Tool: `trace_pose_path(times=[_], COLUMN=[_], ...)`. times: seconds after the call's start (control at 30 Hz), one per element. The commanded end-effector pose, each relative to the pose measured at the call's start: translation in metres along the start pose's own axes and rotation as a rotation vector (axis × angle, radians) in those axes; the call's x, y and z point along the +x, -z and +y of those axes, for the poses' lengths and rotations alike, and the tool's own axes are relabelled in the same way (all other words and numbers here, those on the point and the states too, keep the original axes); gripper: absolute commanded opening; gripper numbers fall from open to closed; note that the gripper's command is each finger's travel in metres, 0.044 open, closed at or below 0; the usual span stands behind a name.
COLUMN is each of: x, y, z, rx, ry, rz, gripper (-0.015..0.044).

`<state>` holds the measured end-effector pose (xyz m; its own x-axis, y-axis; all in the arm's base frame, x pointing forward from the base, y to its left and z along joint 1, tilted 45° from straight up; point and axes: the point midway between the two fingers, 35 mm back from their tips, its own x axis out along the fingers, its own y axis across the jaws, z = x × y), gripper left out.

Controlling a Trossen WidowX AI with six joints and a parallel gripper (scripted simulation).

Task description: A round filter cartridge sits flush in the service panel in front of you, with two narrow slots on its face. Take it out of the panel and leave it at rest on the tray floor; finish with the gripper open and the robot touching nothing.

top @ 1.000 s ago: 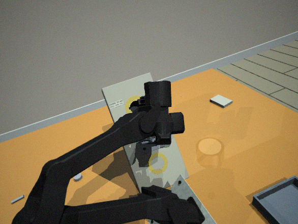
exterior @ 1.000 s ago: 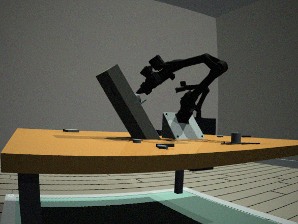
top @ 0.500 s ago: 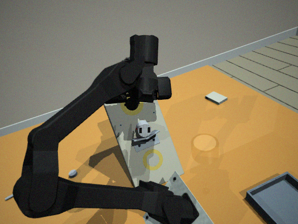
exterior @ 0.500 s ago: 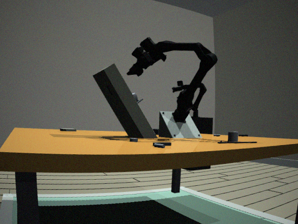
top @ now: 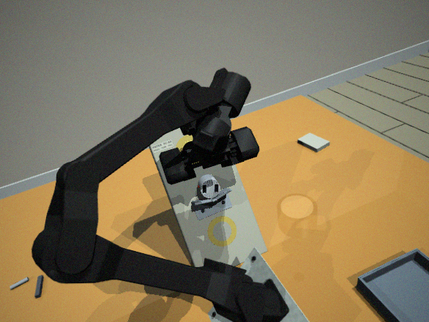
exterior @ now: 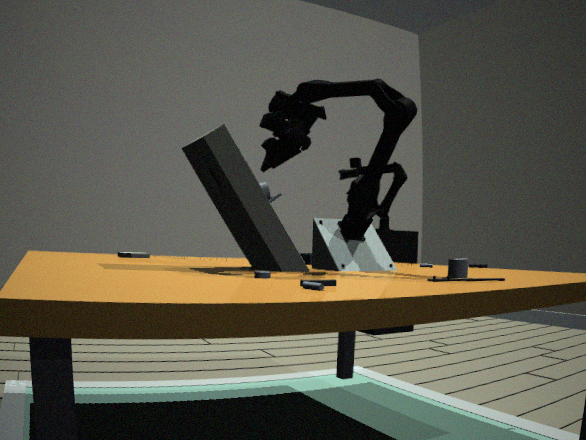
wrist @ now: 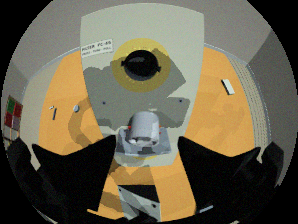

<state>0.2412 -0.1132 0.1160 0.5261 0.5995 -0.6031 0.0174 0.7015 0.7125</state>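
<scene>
The round grey filter cartridge (top: 208,186), with two dark slots on its face, rests on a small ledge (top: 212,203) on the face of the tilted grey service panel (top: 209,205). It is out of its socket. The wrist view shows the yellow-ringed socket (wrist: 141,64) as an empty dark hole, with the cartridge (wrist: 144,128) below it. My gripper (top: 210,159) hangs just above the cartridge, open and apart from it, with nothing between the fingers. In the side view the gripper (exterior: 274,159) is clear of the panel (exterior: 240,200) and the cartridge (exterior: 265,191).
A second yellow ring (top: 222,230) marks the panel lower down. The blue-grey tray (top: 399,285) sits at the near right. An orange cylinder (top: 296,206), a flat white block (top: 313,141) and two small grey bars (top: 29,285) lie on the table. The arm's wedge mount (top: 256,263) stands below the panel.
</scene>
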Motion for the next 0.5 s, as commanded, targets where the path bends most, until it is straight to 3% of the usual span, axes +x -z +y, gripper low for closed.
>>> trace_pose_path(times=[0.0, 0.47], x=[0.010, 0.029], y=[0.021, 0.021], z=[0.002, 0.001], rx=[-0.053, -0.053], ry=[-0.010, -0.007], rz=[0.083, 0.084], gripper=[0.0305, 0.0305])
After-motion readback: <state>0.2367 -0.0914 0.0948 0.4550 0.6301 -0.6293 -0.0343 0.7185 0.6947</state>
